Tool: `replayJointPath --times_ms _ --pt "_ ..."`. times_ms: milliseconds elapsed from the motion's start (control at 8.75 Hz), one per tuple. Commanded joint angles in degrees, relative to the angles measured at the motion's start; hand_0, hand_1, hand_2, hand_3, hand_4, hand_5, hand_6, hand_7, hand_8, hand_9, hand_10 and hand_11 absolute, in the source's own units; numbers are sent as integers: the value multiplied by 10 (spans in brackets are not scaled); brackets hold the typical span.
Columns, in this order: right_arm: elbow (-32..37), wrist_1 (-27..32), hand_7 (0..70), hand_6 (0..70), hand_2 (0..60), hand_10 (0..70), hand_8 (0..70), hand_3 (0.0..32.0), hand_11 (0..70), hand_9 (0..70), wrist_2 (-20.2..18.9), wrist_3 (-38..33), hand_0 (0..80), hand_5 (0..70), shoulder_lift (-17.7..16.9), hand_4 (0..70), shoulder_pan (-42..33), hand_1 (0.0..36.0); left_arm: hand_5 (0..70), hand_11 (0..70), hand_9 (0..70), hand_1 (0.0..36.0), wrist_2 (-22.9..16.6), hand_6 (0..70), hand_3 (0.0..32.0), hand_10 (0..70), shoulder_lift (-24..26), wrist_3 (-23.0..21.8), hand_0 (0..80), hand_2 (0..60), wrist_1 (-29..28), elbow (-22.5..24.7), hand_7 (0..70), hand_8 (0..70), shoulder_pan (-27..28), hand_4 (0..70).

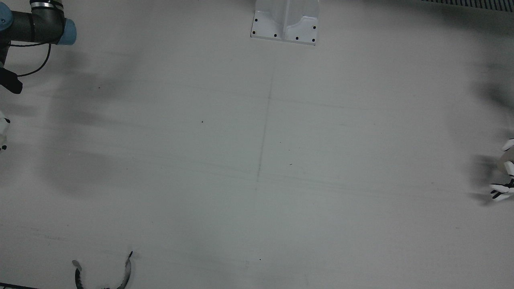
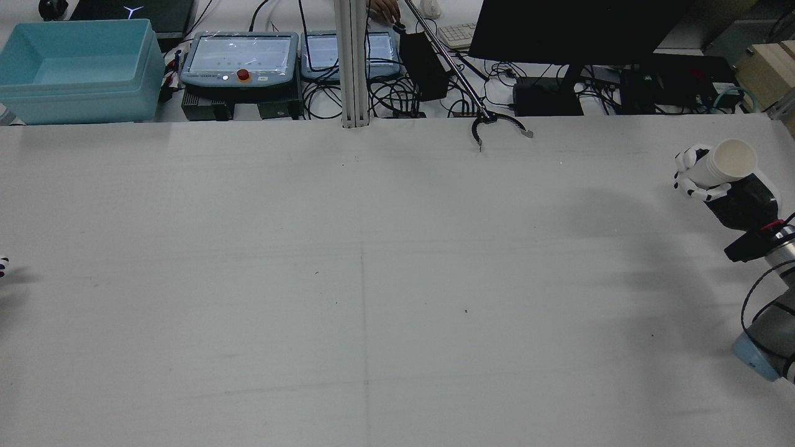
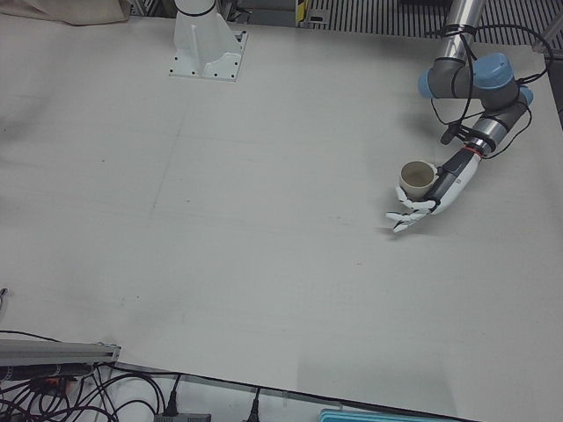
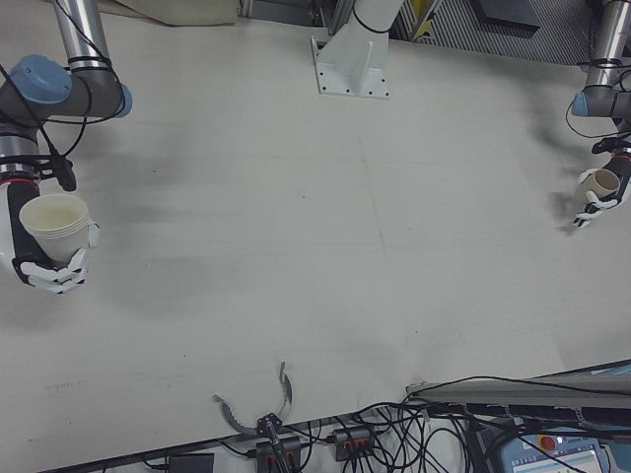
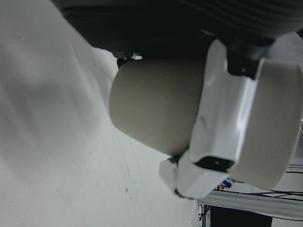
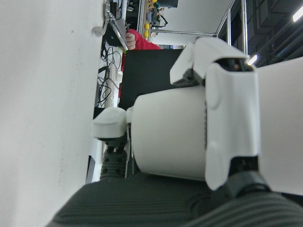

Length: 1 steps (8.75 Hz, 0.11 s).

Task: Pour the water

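While cropped at table edges, each robot hand — left (image 3: 420,204), right (image 4: 51,264) — grips a paper cup (image 3: 415,178).

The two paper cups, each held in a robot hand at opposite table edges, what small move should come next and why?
Probably bring both arms inward toward the table's middle. The right robot hand holds a white paper cup at one edge and the left robot hand holds a tan paper cup at the other, both upright and far apart, so pouring cannot begin until they are close together.

We saw a bare white table (image 2: 372,279), a blue bin (image 2: 74,68), two control tablets (image 2: 239,56), a black monitor (image 2: 577,28) and tangled cables (image 2: 397,93) behind.
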State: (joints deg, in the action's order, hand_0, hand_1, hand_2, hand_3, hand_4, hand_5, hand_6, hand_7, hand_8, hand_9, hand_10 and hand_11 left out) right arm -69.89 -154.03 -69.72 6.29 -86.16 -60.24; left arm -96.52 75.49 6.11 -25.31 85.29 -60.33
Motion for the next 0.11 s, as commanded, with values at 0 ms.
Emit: replayJointPath --times_ms 0 --pt "168 99 700 700 600 666 700 0 700 700 0 -19 664 598 41 700 3 360 700 152 119 360 25 286 0 82 -2 43 800 600 -19 10 244 136 -7 700"
